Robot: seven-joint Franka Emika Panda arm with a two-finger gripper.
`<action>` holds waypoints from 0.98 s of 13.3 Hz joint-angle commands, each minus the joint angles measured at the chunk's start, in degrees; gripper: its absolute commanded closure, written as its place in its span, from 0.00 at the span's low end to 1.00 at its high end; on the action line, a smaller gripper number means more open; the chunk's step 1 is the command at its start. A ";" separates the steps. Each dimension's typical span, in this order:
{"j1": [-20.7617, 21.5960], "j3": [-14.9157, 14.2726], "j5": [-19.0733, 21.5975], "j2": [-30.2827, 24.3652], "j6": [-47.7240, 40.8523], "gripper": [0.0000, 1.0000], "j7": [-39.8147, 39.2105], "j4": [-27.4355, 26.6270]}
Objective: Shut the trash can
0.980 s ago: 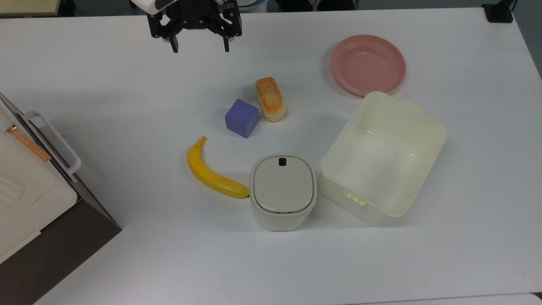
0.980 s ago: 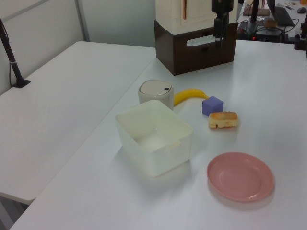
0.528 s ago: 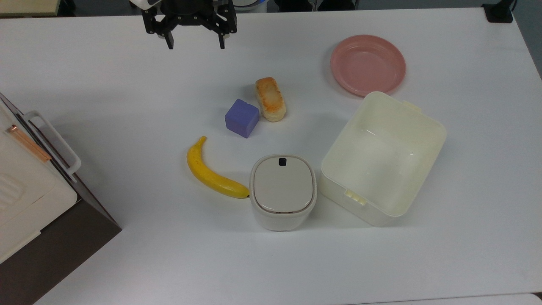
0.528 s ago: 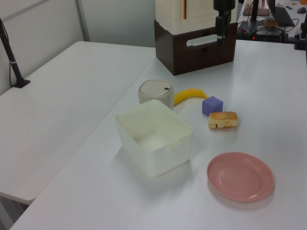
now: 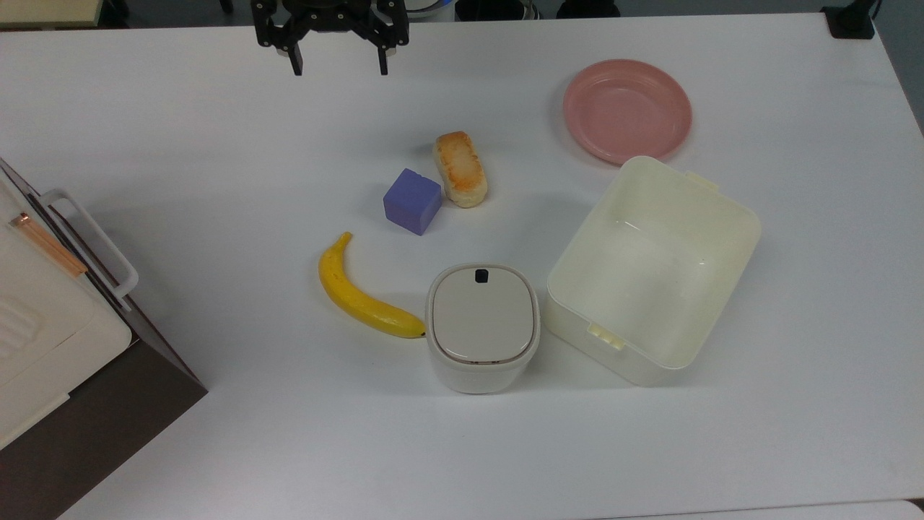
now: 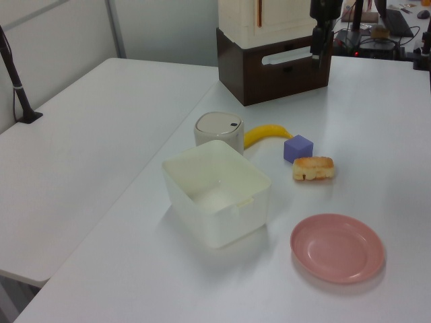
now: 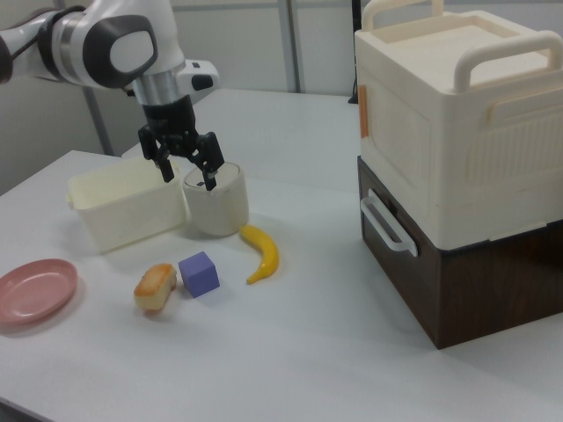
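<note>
1. Bin: the trash can [image 5: 482, 326] stood toward the desk's [image 5: 180, 166] near edge in the top view, roughly midway along it, just beside a cream tub [image 5: 653, 269] on the top view's right, with a banana's [image 5: 361, 292] tip touching or nearly touching its other side.
2. Its beige lid [image 5: 482, 314] lay flat and flush with the rim, so the can looked already shut.
3. The claw [image 5: 338, 68] hung at the desk's far edge, well apart from the can, fingers spread wide and holding nothing.
4. Thin plastic suggested a light, stiff, fairly smooth can that would likely slide or tip under a sideways shove.
5. The lid probably wanted a gentle downward press on its flat middle, away from the black button [image 5: 481, 275], which might release it.
</note>
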 commanded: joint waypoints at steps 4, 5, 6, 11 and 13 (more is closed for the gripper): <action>0.99 -0.22 -0.47 -1.41 1.19 0.00 0.52 -3.64; 0.99 -0.22 -0.47 -1.41 1.10 0.00 0.52 -3.64; 0.90 -0.22 -0.47 -1.32 0.75 0.00 0.52 -3.47; 0.28 -0.30 -0.47 -1.06 -0.48 0.00 0.52 -1.97; 0.63 -0.22 -0.38 -1.06 -0.48 0.00 0.78 -1.97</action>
